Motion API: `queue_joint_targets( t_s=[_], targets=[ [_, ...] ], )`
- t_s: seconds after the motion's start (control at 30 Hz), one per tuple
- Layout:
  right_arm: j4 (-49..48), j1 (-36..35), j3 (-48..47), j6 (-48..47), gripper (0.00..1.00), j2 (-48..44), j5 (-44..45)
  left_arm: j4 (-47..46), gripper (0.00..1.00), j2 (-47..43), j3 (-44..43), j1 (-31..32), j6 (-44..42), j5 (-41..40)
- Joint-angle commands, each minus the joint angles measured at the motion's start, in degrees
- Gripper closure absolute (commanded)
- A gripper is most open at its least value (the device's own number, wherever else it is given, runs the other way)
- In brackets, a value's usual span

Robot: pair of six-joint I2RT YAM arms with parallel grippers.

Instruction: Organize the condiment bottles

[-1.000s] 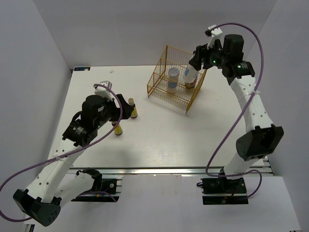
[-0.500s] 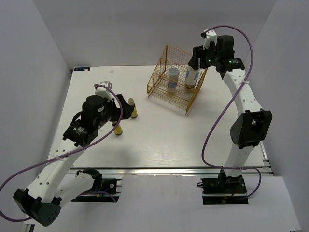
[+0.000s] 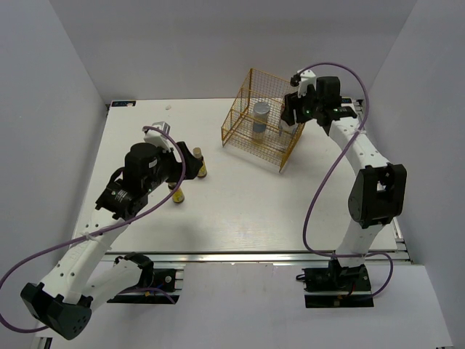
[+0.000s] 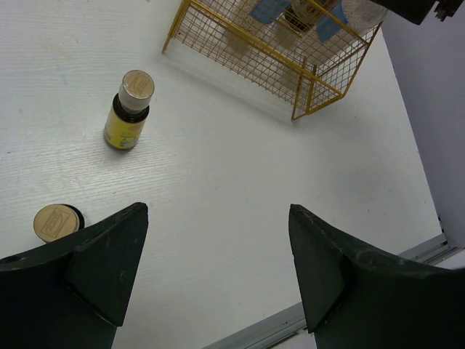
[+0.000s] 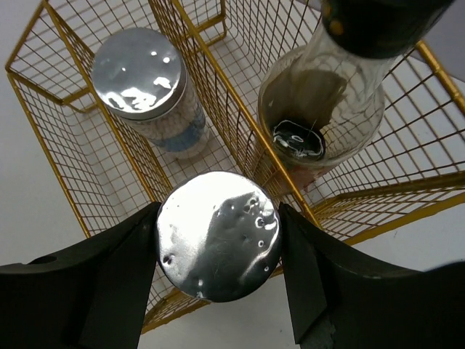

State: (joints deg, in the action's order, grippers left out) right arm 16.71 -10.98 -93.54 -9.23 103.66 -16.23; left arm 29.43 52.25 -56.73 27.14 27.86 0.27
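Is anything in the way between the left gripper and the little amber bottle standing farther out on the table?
Nothing visible. Only white table surface lies between the open left gripper and that small dark amber bottle with the yellow label. The second amber bottle sits aside by one finger; the gold wire rack stands beyond.

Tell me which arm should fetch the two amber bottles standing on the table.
Left. Its empty, open left tool hovers by one amber bottle, with the other amber bottle just beyond. The right tool is shut on a white bottle at the gold rack, across the table.
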Motion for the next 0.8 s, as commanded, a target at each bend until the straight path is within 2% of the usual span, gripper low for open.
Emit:
queue_joint_targets(
  t_s=[0.0,0.07,0.23,0.33,0.43,0.53,0.77],
  targets=[
    [-8.18,-0.79,1.60,-1.66,1.00,-4.96,0.58,-1.22,0.12,0.13,0.22,0.20,-0.43,1.49],
    [-8.36,-0.88,2.22,-1.84,0.98,-5.04,0.67,-1.13,0.12,0.13,0.22,0.20,-0.52,1.40],
    [-8.45,-0.97,3.98,-2.02,0.69,-4.87,0.76,-1.22,0.12,0.13,0.57,0.20,-0.44,1.48],
    [-8.36,-0.97,4.24,-2.28,0.48,-4.78,0.85,-1.48,0.12,0.13,0.92,0.20,-0.26,1.66],
    [-8.27,-0.97,4.07,-2.45,0.37,-4.78,0.67,-1.66,0.11,0.22,1.09,0.20,-0.26,1.75],
    [-7.57,-0.97,3.45,-2.54,0.30,-5.04,0.50,-1.57,0.10,0.31,0.92,0.20,-0.35,1.66],
    [-5.38,-0.97,2.48,-2.37,0.28,-6.71,-1.08,-1.39,0.10,0.49,0.83,0.20,-0.43,1.57]
  ],
)
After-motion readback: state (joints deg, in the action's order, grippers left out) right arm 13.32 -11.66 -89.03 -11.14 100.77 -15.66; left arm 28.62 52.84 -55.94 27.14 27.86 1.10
